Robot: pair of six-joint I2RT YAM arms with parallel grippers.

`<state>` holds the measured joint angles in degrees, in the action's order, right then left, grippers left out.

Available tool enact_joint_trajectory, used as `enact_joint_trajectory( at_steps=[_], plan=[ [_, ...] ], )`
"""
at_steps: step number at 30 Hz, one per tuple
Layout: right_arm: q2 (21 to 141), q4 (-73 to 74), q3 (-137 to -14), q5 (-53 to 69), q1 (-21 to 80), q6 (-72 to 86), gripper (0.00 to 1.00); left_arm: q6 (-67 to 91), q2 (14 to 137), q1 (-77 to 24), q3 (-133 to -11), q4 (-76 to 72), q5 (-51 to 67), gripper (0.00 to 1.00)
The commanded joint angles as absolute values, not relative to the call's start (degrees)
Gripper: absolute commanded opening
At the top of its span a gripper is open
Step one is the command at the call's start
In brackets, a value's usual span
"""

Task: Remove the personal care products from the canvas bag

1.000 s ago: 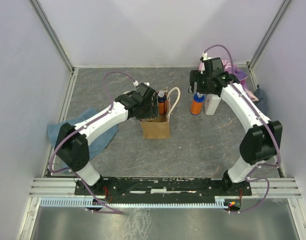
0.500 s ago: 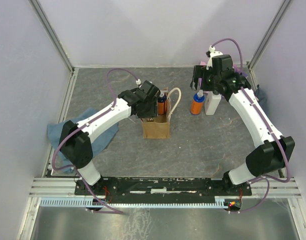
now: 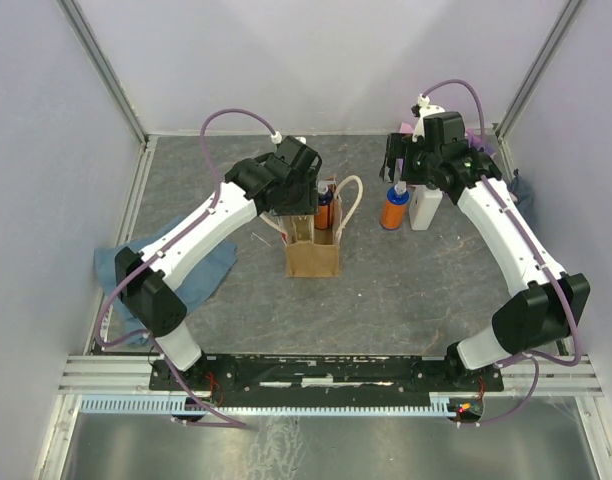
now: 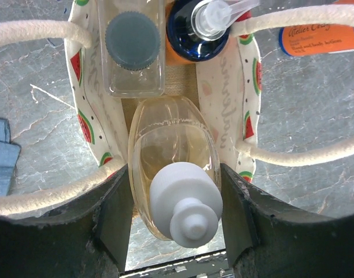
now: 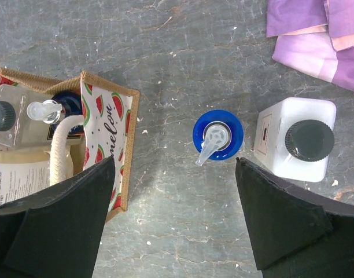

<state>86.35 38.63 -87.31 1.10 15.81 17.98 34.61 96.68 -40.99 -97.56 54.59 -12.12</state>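
Rising out of the canvas bag (image 3: 311, 258), the left gripper (image 4: 176, 215) is clenched on a clear oval bottle (image 4: 172, 156) with a white cap, its fingers (image 4: 114, 217) pressed against both sides. Inside the bag, a grey-capped clear bottle (image 4: 132, 43) stands at 11 o'clock of it and a dark-capped pump bottle (image 4: 195, 32) at 1 o'clock. At 2 o'clock from the bag, an orange blue-capped bottle (image 5: 217, 136) and a white bottle (image 5: 295, 145) stand side by side on the table (image 3: 406, 290). The right gripper (image 5: 174, 174) hangs above them, spread wide, grasping nothing.
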Motion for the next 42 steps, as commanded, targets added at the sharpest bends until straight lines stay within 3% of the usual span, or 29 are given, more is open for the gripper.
enact_joint_trajectory(
  at_steps=[1,12,28,42],
  plan=[
    [83.8,37.4,-87.0,1.2,16.0,18.5,0.93,32.2,91.9,-41.5,-104.4,51.4,-13.7,0.37],
    [83.4,37.0,-86.1,1.1,16.0,19.1,0.93,30.9,90.9,-42.2,-111.3,55.1,-15.1,0.2],
    [84.1,37.5,-86.4,-0.1,16.0,19.4,0.93,31.9,89.4,-43.3,-119.7,60.4,-12.1,0.2],
    [85.7,39.3,-88.4,-1.3,16.0,20.2,0.93,33.0,86.2,-46.9,-116.2,62.9,-6.6,0.19]
  ],
)
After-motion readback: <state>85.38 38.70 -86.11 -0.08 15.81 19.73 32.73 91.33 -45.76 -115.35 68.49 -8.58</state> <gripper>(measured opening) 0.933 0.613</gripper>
